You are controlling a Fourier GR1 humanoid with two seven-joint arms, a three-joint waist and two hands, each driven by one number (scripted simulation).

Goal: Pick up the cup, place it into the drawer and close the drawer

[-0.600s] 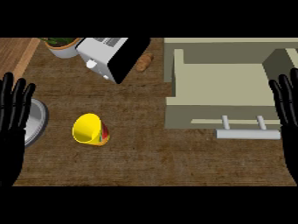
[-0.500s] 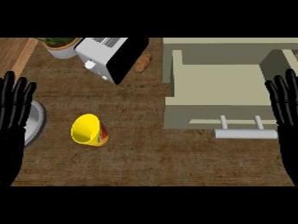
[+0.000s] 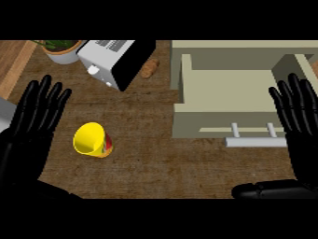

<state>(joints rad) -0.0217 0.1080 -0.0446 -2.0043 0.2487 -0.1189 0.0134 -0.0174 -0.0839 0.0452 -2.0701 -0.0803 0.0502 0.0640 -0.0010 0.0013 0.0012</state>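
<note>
While both hands stay flat with straight fingers, nothing is held. Left hand (image 3: 31,121) at left edge, right hand (image 3: 304,122) at right edge beside drawer (image 3: 223,100). Drawer pulled open, handle (image 3: 254,136) toward robot. Yellow cup (image 3: 91,139) on counter (image 3: 175,163), near left hand, not touching. Toaster (image 3: 113,60) and plant pot (image 3: 61,50) behind.

Only one view is given, taken from head height and aimed steeply down at the desk (image 3: 161,172). The desk's far edge lies along the top of the view, its near edge out of view below the bottom. The left hand (image 3: 31,126) and right hand (image 3: 306,126) are seen entering from the near side. The desk's middle is framed closely; its left edge is in view at the upper left.
</note>
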